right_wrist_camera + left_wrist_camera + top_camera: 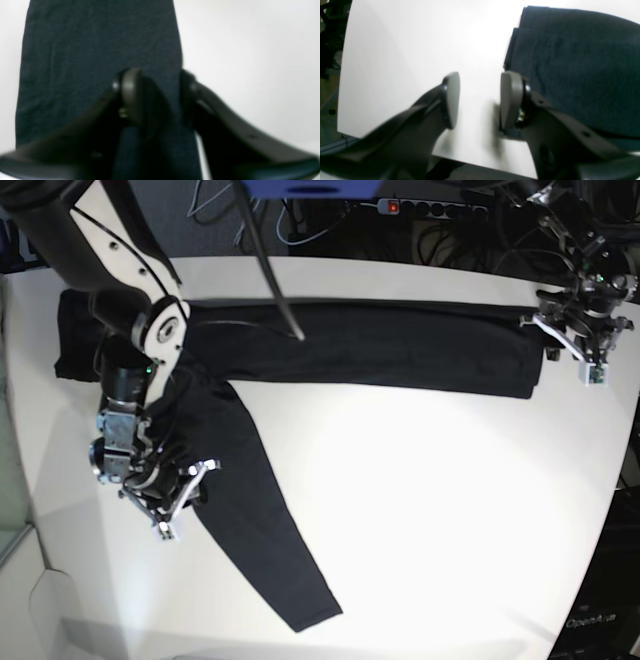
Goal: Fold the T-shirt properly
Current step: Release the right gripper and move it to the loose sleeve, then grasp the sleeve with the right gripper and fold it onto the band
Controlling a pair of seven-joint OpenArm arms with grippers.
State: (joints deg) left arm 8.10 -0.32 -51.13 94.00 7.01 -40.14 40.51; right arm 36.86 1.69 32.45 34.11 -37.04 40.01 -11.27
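Observation:
The T-shirt (380, 345) is black and lies as a long folded band across the far side of the white table (430, 500). One sleeve (265, 520) runs diagonally toward the near edge. My right gripper (188, 495) sits at that sleeve's left edge. In the blurry right wrist view its fingers (130, 95) stand apart with dark sleeve fabric (100, 50) between them, around the right gripper (160, 97). My left gripper (568, 348) hovers at the band's right end. In the left wrist view the left gripper (480, 100) is open over bare table, with the T-shirt (570, 75) beside its right finger.
A thin dark rod (272, 275) slants down from above onto the shirt's far edge. Cables and a power strip (400, 205) lie behind the table. The table's edge (480, 160) is close under the left gripper.

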